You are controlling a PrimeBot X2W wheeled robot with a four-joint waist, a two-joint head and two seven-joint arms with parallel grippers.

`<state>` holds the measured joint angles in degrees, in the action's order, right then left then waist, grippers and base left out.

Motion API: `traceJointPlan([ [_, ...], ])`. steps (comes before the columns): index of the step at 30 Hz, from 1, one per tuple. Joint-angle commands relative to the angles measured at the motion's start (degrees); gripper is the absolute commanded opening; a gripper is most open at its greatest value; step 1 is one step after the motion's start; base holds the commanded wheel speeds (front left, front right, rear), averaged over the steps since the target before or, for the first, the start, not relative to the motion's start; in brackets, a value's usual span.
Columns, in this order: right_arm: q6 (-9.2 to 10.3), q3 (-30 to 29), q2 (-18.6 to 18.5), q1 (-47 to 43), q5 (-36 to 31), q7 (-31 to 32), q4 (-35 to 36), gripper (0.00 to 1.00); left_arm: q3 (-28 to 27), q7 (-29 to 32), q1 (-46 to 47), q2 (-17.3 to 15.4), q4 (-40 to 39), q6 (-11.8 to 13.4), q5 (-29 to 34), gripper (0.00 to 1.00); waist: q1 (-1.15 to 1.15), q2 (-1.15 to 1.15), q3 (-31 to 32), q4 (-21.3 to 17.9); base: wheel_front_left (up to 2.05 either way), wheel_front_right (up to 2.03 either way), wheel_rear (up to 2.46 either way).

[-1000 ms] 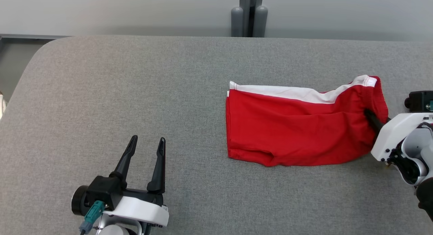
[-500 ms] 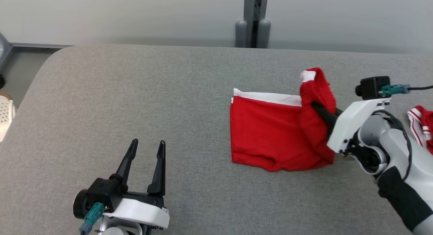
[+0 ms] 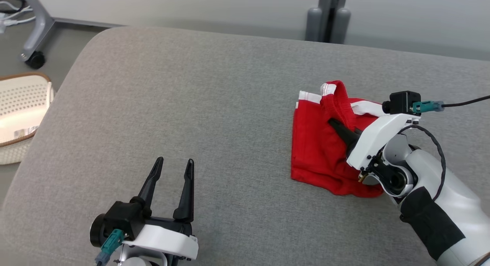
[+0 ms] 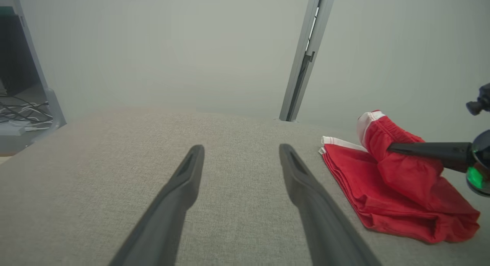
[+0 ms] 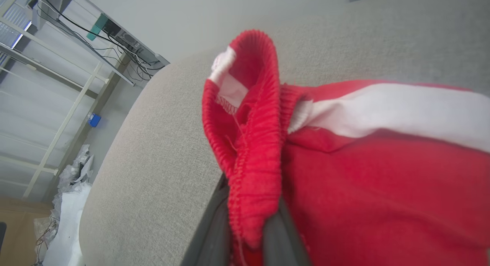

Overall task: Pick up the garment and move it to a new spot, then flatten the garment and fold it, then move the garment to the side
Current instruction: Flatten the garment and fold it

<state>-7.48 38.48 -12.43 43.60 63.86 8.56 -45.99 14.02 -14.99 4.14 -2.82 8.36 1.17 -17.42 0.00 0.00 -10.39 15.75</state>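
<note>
Head view, centre right: your right gripper (image 3: pixel 334 125) is pinching the waistband (image 3: pixel 337 101) of the red cloth shorts with white stripe (image 3: pixel 314 159), seemingly folding; left gripper (image 3: pixel 174 161) idling lower left, fingers spread. Next: lay waistband flat, release.

Pale wall (image 3: pixel 172 5); grey post (image 3: pixel 332 5); grey floor (image 3: pixel 61 44).

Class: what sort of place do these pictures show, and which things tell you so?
Probably a robotics lab or test room, not a home: a grey fabric-covered table holding one pair of red shorts, metal racking strung with loose cables, and a castor-footed stand.
</note>
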Motion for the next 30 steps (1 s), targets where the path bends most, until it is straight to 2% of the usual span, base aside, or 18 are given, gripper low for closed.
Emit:
traceJointPlan([
  [1, -0.03, -0.5, 0.1, 0.9, 0.5, -0.6, -0.8, 0.0, 0.2, -0.2, 1.1, -0.2, -0.1, 0.4, -0.3, 1.0, 0.0, 0.0, -0.9, 1.1, 0.0, 0.0, 0.0],
  [10, -0.03, -1.7, 1.6, 1.7, 2.9, -1.8, -3.3, 0.0, 1.4, -0.2, 1.6, -0.2, -0.1, 0.8, -0.9, 1.0, 0.0, 0.0, -3.0, 3.9, 0.0, 0.0, 0.0],
  [18, -0.03, -1.4, 1.9, 1.4, 3.9, -1.7, -5.0, 0.0, 2.3, -0.2, 2.2, -0.2, -0.1, 1.3, -1.2, 1.0, 0.0, 0.0, -4.0, 4.5, 0.0, 0.0, 0.0],
  [19, -0.03, -1.4, 1.9, 1.5, 3.9, -1.8, -5.5, 0.29, 2.5, -0.2, 2.3, -0.2, -0.1, 1.4, -1.3, 1.0, 0.0, 0.0, -4.0, 4.4, 0.0, 0.0, 0.0],
  [20, -0.03, -1.2, 2.1, 1.7, 3.8, -2.0, -5.9, 0.68, 2.5, -0.2, 2.5, -0.2, 0.0, 1.4, -1.3, 1.0, 0.0, 0.0, -4.0, 4.4, 0.0, 0.0, 0.0],
  [21, -0.03, -1.2, 2.2, 1.6, 3.9, -2.1, -6.2, 1.0, 2.6, -0.2, 2.5, -0.2, 0.0, 1.5, -1.3, 1.0, 0.0, 0.0, -4.0, 4.3, 0.0, 0.0, 0.0],
  [30, -0.03, 0.0, 3.5, 2.2, 5.2, -2.1, -4.7, 1.0, 2.0, -0.2, 2.3, -0.2, 0.8, 1.2, -0.9, 1.0, 0.0, 0.0, -1.8, 2.4, 0.0, 0.0, 0.0],
])
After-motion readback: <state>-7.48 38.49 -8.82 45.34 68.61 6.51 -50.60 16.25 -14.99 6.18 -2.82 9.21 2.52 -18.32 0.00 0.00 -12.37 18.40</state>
